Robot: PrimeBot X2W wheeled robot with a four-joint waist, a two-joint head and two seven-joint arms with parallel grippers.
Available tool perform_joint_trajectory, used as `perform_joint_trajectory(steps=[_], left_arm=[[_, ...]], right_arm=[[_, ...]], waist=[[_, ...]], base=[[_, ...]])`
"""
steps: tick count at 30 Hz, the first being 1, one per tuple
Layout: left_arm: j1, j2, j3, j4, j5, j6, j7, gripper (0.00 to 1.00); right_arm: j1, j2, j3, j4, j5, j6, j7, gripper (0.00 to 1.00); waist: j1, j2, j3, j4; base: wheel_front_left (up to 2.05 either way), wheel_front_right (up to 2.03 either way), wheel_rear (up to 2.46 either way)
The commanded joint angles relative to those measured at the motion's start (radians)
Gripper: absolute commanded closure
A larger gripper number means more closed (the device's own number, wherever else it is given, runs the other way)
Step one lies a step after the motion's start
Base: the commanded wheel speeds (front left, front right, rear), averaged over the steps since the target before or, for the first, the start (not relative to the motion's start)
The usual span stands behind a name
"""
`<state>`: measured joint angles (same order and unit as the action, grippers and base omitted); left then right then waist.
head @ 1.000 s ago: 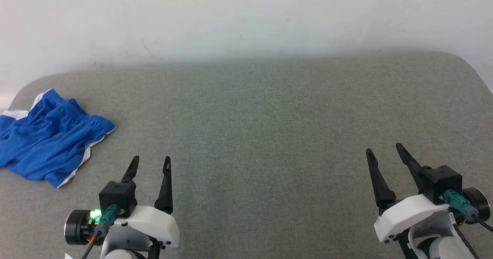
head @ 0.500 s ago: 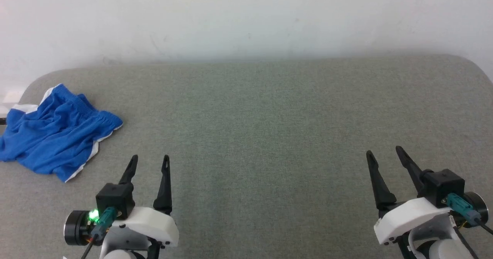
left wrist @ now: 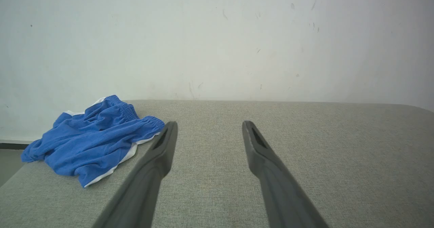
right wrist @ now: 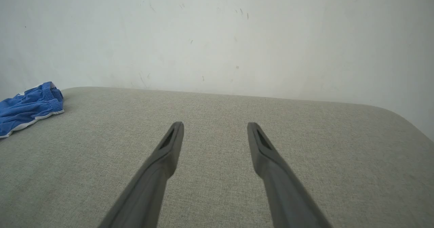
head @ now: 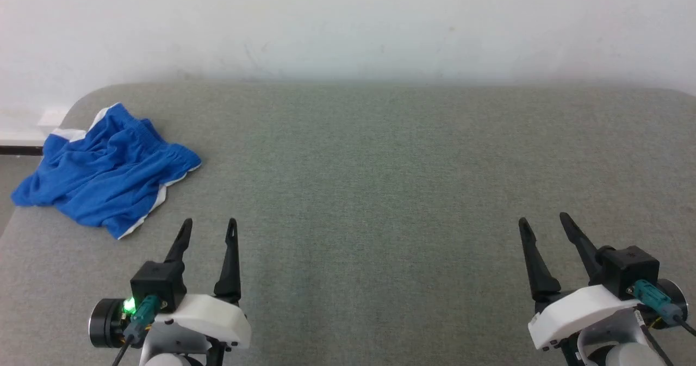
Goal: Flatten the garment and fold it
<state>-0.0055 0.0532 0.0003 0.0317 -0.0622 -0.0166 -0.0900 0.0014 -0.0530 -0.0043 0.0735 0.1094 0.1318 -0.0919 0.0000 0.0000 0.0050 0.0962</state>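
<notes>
So the garment (head: 106, 173), bright blue shorts with white trim, is sitting in a rumpled heap at the upper left of the head view, on the far-left corner of the grey fabric-topped desk (head: 380, 165). The gathered waistband faces the middle of the desk, and a white stripe runs along the hem nearest the camera. Its left end reaches right to the desk's edge. It might droop over a bit, but I can't really tell from this angle.

The left gripper (head: 207, 224) is at the lower left of the head view, jaws spread wide with nothing between them, tips pointing up the frame. It's near the shorts but not touching, and sits below and to the right of them. In the left wrist view the shorts (left wrist: 91, 145) lie just left of the left finger.

The right gripper (head: 544, 219) is at the lower right, jaws wide apart and empty too, well away from the shorts. In its wrist view they (right wrist: 27, 107) only peek in at the far left edge. A scuffed white wall (head: 348, 23) sits behind the desk.
</notes>
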Motion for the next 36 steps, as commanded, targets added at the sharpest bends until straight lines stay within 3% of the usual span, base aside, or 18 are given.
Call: perform_joint_trajectory(steps=[1,36], left_arm=[[-0.003,-0.001,0.003,0.005,-0.008,-0.005,-0.012,0.00],[0.015,-0.002,0.018,0.015,-0.054,-0.005,-0.083,0.00]], right_arm=[[0.009,0.001,-0.003,0.004,0.012,0.000,-0.010,0.00],[0.012,0.002,0.025,0.070,0.086,-0.001,-0.081,0.00]], waist=[[0.0000,0.0000,0.000,0.016],[0.0000,0.0000,0.007,0.215]], base=[[0.00,0.00,0.00],[0.00,0.00,0.00]])
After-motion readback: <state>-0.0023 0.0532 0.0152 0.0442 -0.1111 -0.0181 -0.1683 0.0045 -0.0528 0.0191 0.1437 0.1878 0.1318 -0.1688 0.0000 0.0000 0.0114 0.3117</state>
